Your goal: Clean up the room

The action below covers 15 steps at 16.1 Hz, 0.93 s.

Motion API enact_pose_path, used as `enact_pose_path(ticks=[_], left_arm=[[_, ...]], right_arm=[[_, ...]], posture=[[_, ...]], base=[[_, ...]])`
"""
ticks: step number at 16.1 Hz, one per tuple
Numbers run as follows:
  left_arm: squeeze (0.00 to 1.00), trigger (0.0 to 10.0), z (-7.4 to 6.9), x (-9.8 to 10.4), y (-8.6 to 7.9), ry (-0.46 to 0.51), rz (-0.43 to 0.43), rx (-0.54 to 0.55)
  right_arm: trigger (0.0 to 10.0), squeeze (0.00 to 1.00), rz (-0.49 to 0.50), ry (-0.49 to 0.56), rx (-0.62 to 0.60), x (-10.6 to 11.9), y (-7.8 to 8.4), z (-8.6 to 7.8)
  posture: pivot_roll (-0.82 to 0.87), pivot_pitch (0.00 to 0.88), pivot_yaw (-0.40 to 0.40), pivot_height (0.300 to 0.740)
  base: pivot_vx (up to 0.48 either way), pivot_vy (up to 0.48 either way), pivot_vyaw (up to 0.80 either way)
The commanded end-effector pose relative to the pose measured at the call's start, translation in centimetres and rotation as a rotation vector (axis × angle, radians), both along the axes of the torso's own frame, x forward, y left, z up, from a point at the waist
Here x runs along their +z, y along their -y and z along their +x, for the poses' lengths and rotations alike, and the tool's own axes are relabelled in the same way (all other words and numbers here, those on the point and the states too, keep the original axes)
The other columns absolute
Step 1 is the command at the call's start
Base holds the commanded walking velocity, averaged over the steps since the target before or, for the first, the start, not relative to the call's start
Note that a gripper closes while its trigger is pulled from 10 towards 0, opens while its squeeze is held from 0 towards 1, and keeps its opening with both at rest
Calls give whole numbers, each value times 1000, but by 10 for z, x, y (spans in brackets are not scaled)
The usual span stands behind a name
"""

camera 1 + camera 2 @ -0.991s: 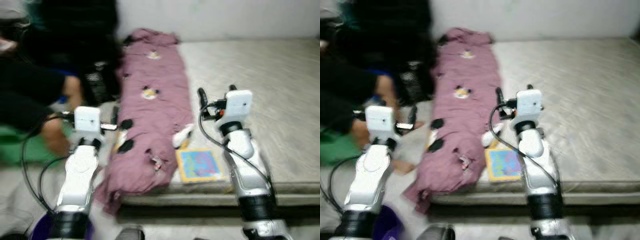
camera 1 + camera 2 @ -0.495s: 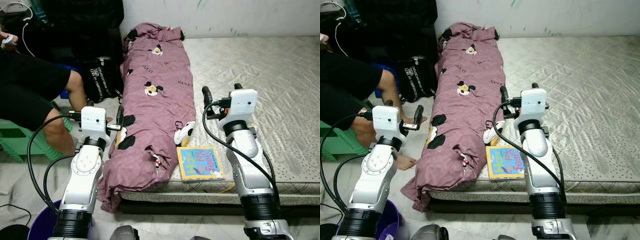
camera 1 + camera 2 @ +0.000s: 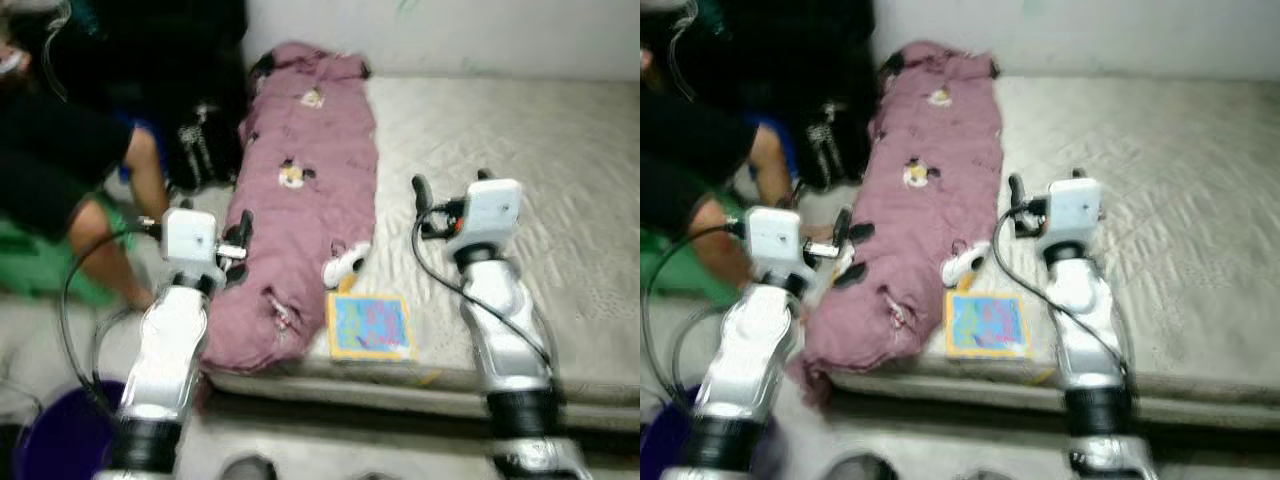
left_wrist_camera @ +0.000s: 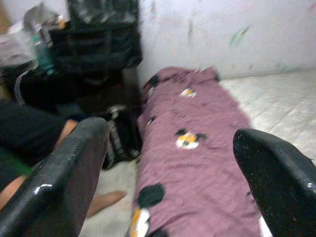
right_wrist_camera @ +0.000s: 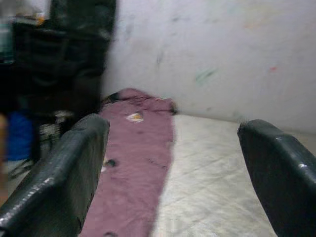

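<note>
Mauve blanket (image 3: 300, 230) along mattress (image 3: 560, 200), book (image 3: 370, 326) at its 5 o'clock. Left gripper (image 4: 170, 163) and right gripper (image 5: 173, 163) raised, fingers spread, empty.

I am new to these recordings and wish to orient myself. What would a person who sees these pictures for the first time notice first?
The eye goes first to the long purple blanket with cartoon mouse prints, bundled along the left edge of the grey mattress and drooping over its near corner. Next comes a colourful picture book lying flat on the mattress beside the blanket's near end. The left gripper and right gripper are both raised, open and holding nothing, and a seated person's leg shows further left.
</note>
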<state>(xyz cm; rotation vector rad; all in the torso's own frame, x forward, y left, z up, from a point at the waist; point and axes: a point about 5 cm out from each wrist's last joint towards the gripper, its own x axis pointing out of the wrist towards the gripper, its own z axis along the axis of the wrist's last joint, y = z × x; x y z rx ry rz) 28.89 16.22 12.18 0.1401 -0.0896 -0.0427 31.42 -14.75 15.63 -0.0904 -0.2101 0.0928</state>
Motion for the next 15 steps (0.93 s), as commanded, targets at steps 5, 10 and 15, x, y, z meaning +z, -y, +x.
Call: enact_pose_path(ticks=[5, 10, 15], left_arm=[[0, 10000, 0, 5, 7, 35, -17, -61], [0, 10000, -1, 5, 6, 39, -44, -56], [0, 10000, 1, 5, 5, 27, -39, -42]], right_arm=[[10000, 0, -9, 13, -7, 2, 4, 0], [10000, 0, -12, 12, -6, 1, 3, -1], [10000, 0, -13, 10, -7, 1, 3, 0]], posture=[[-49, 0, 20, 740], [-48, 0, 18, 740], [-50, 0, 17, 740]], base=[[0, -70, 160], [0, 0, 0], [0, -104, 568]])
